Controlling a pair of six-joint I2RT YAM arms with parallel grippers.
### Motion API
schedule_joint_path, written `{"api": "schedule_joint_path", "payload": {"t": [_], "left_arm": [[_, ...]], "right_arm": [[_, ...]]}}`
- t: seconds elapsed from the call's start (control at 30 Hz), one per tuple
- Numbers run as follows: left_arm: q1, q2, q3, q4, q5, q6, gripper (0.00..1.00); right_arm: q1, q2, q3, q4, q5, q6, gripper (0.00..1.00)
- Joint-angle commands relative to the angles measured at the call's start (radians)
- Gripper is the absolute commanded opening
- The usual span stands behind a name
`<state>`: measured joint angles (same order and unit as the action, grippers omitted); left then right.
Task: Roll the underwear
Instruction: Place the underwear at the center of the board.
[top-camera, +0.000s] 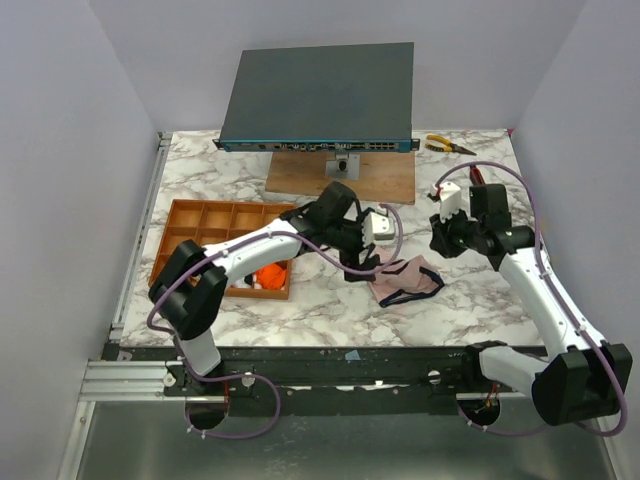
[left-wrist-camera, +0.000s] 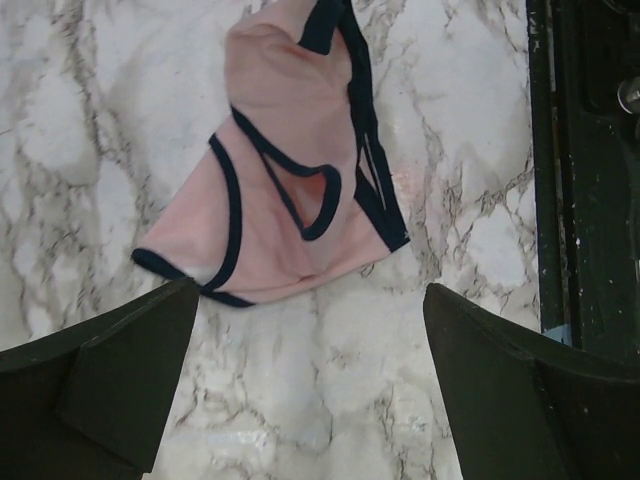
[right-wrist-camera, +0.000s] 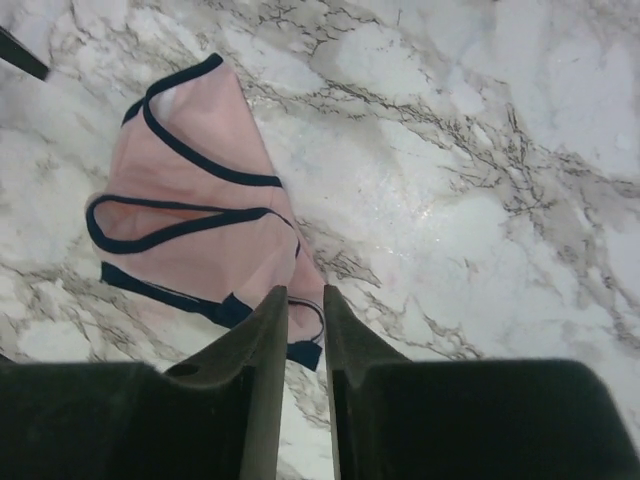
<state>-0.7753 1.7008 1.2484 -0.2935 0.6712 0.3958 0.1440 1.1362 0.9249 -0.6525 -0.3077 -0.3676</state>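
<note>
Pink underwear (left-wrist-camera: 290, 190), just beyond spread left fingers (left-wrist-camera: 115, 385)

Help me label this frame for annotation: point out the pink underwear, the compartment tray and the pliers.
pink underwear (top-camera: 408, 277), top external view, middle of the cloth.
compartment tray (top-camera: 220, 204), top external view, far rim.
pliers (top-camera: 443, 145), top external view, yellow handles.
</note>
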Motion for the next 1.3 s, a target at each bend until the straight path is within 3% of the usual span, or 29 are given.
{"api": "schedule_joint_path", "payload": {"t": [0.0,0.07,0.17,0.3,0.33,0.47,0.63,0.7,0.8,0.93,1.27], "left_arm": [[-0.070,0.087,0.035,0.113,0.031,-0.032,0.99],[-0.090,0.131,0.055,0.130,0.005,-0.062,0.98],[-0.117,0.193,0.083,0.166,-0.082,-0.088,0.98],[-0.120,0.250,0.132,0.151,-0.076,-0.081,0.94],[-0.120,0.261,0.144,0.141,-0.075,-0.080,0.87],[-0.108,0.265,0.119,0.149,-0.043,-0.091,0.44],[-0.082,0.236,0.067,0.178,-0.027,-0.120,0.17],[-0.079,0.228,0.063,0.177,-0.023,-0.127,0.07],[-0.078,0.217,0.065,0.164,-0.015,-0.125,0.02],[-0.078,0.207,0.061,0.150,-0.023,-0.115,0.00],[-0.072,0.161,0.030,0.129,-0.026,-0.106,0.00]], "right_arm": [[-0.015,-0.051,-0.023,-0.066,-0.076,-0.019,0.31],[-0.019,-0.076,-0.021,-0.114,-0.119,-0.066,0.43],[-0.021,-0.087,-0.028,-0.120,-0.138,-0.095,0.45],[-0.021,-0.069,-0.049,-0.152,-0.161,-0.170,0.47],[-0.022,-0.067,-0.058,-0.155,-0.164,-0.191,0.49],[-0.021,-0.072,-0.127,-0.143,-0.176,-0.258,0.58],[-0.022,-0.098,-0.192,-0.080,-0.249,-0.267,0.62],[-0.021,-0.080,-0.203,-0.073,-0.261,-0.281,0.79],[-0.021,-0.056,-0.236,0.003,-0.234,-0.259,0.86],[-0.021,-0.049,-0.233,0.090,-0.128,-0.249,0.85],[-0.021,-0.059,-0.168,0.100,0.009,-0.171,0.81]]}}
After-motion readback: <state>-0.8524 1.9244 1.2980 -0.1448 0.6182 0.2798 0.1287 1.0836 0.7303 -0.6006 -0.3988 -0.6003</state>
